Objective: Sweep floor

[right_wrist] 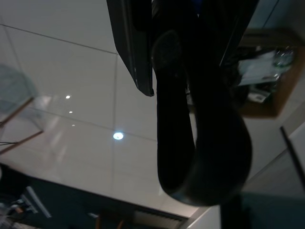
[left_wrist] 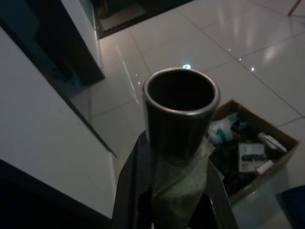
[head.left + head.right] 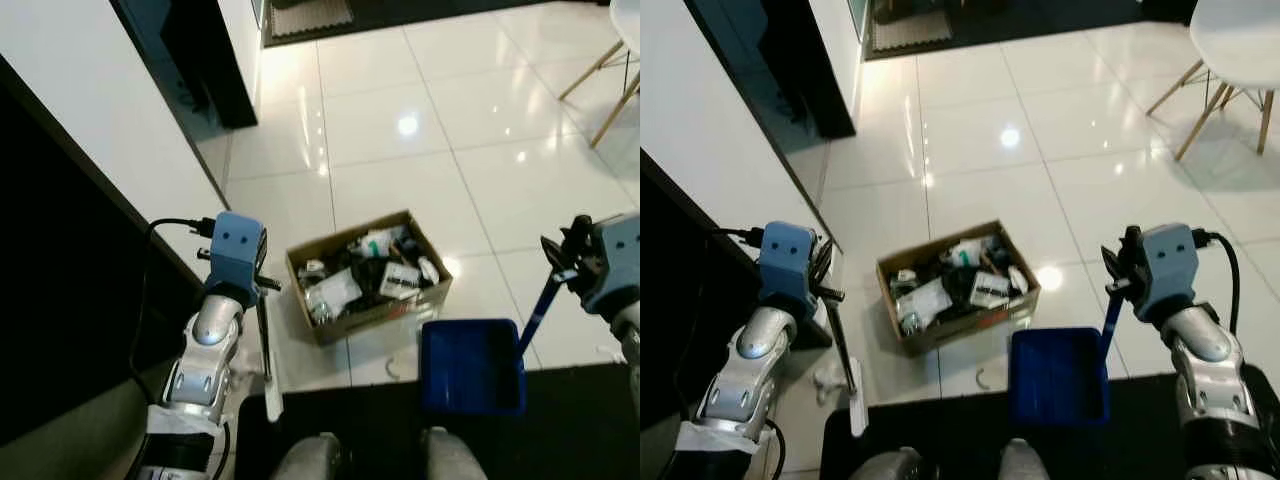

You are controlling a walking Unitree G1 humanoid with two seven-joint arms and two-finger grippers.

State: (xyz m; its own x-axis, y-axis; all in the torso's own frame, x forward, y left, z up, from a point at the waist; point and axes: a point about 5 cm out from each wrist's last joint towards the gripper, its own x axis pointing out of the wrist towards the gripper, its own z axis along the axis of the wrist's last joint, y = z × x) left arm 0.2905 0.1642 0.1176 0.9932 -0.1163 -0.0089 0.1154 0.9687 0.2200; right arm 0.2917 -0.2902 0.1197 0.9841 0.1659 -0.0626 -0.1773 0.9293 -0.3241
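With the left gripper (image 3: pixel 825 275) clamped on the slim dark broom handle (image 3: pixel 840 340) and the right gripper (image 3: pixel 1120 275) pinching the blue plastic dustpan (image 3: pixel 1058 375) handle, sweeping seems ready; next, brush debris pan-ward.

Open tiles beyond cardboard box (image 3: pixel 365 275); wall (image 3: pixel 110 120) close left.

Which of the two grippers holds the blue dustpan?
The right gripper: it grips the handle rising from the blue dustpan on the floor. The left gripper holds the broom instead, beside the cardboard box.
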